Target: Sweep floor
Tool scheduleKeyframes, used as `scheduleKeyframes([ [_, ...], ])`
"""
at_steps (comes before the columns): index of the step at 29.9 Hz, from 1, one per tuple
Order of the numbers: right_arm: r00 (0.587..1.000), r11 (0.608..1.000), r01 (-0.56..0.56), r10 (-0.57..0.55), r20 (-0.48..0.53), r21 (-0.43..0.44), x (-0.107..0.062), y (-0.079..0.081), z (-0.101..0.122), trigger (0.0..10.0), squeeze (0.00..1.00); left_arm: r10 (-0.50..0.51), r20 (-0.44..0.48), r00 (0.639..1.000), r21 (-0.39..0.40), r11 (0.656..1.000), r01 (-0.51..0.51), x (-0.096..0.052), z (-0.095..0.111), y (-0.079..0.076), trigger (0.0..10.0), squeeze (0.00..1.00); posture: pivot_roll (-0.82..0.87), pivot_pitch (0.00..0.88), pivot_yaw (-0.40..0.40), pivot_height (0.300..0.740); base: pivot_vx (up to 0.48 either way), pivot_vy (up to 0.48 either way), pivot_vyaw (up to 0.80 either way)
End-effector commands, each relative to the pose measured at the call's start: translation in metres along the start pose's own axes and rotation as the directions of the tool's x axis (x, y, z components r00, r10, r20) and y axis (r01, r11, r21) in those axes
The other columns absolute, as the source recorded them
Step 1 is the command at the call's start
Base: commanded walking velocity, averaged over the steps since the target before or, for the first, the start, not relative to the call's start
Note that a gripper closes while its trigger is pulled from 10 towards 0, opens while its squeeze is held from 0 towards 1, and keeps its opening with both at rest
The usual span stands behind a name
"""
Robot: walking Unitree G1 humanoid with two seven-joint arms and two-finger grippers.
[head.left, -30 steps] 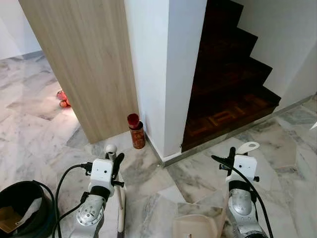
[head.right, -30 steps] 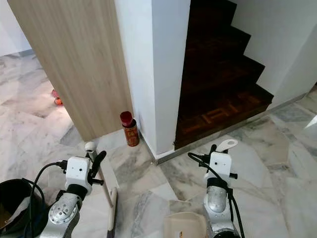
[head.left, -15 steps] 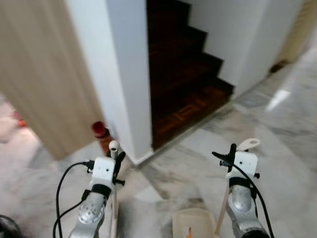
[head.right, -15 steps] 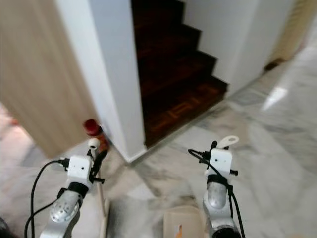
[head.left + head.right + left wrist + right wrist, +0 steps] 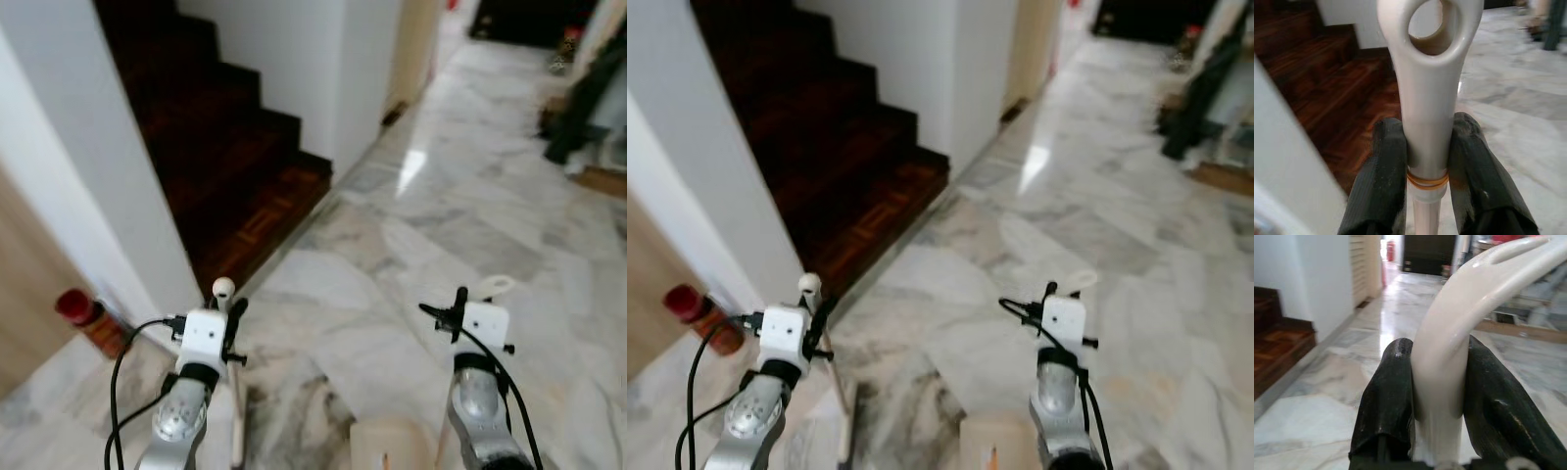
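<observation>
L hand [image 5: 1427, 161] clenched on broom handle [image 5: 1428, 98], R hand [image 5: 1437, 382] clenched on dustpan handle [image 5: 1459, 328]. Keep both grips firm, dustpan [image 5: 392, 446] low below R hand, level w/ floor [image 5: 470, 225].

Staircase [image 5: 211, 147] set ahead-left; can [image 5: 88, 318] placed on floor [image 5: 431, 225] left of wall [image 5: 93, 211]; dustpan [image 5: 392, 446] seen between arms.

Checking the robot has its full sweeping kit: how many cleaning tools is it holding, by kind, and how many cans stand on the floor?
Broom handle, in left end effector: 1
Dustpan handle, in right end effector: 1
Red-capped can: 1
Total: 3
</observation>
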State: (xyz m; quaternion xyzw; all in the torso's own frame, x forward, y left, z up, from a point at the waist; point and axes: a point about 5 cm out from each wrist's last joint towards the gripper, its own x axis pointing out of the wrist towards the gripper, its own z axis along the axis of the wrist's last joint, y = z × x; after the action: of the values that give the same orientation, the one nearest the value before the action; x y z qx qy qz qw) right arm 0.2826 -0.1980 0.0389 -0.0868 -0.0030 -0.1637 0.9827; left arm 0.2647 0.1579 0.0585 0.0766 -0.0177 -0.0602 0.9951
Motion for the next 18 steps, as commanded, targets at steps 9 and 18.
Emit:
scheduleKeyframes([
  [9,1.0,1.0,0.001,-0.001,0.025,0.008,0.0041,0.0021,0.0068,10.0,0.0,0.008,0.025,1.0,0.023,1.0,-0.009,0.0014,0.0053,0.0043,10.0,0.0,0.11,0.003,0.043,0.74,0.0,-0.264,-0.8],
  [18,1.0,1.0,0.003,-0.003,0.024,0.014,0.0044,0.0045,0.0073,10.0,0.0,0.01,0.025,1.0,0.027,1.0,-0.011,0.0024,0.0055,0.0077,10.0,0.0,0.11,0.0,0.05,0.74,0.0,0.0,-0.8],
])
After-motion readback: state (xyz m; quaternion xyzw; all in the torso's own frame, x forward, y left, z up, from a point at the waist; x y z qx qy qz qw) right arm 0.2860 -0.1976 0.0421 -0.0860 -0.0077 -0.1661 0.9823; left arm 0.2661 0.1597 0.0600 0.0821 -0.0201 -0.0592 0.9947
